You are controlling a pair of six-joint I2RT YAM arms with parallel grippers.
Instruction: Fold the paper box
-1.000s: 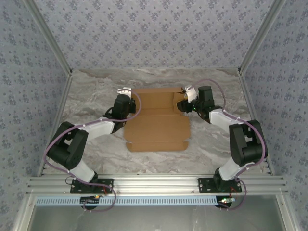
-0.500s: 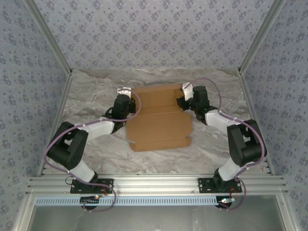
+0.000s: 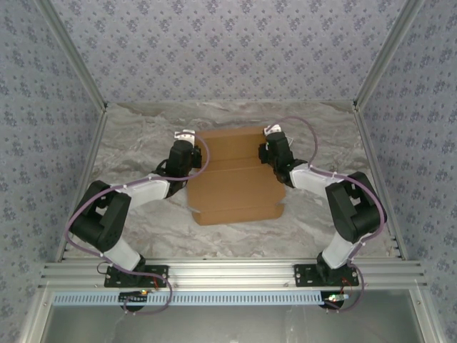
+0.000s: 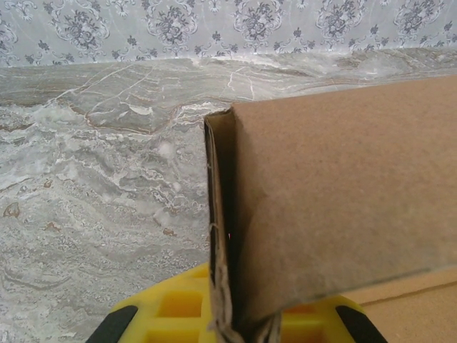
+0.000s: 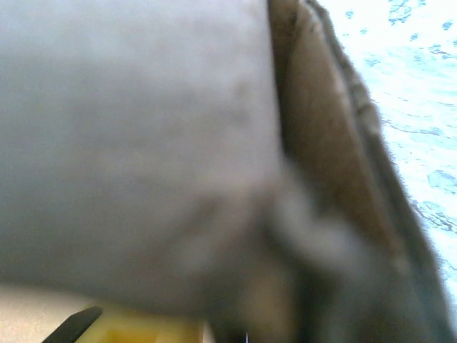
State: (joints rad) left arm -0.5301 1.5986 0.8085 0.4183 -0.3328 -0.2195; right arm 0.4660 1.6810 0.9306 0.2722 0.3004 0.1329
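The paper box [image 3: 235, 179] is brown cardboard lying mid-table, its rear part folded up. My left gripper [image 3: 187, 138] sits at the box's rear left corner. In the left wrist view an upright wall of the paper box [image 4: 343, 200] runs edge-on down between my yellow fingers [image 4: 175, 307], and the left gripper [image 4: 232, 325] is shut on it. My right gripper [image 3: 270, 141] is at the box's rear right corner. In the right wrist view blurred cardboard of the paper box [image 5: 128, 143] presses close to the lens above a yellow finger [image 5: 143, 330]. How the right jaws stand is hidden.
The marble-patterned table top [image 3: 136, 150] stretches to both sides of the box and in front of it. Patterned walls close in the back and sides. An aluminium rail [image 3: 228, 275] with both arm bases runs along the near edge.
My right gripper has turned at the box's right rear corner. The box has shifted slightly. The left arm has held still.
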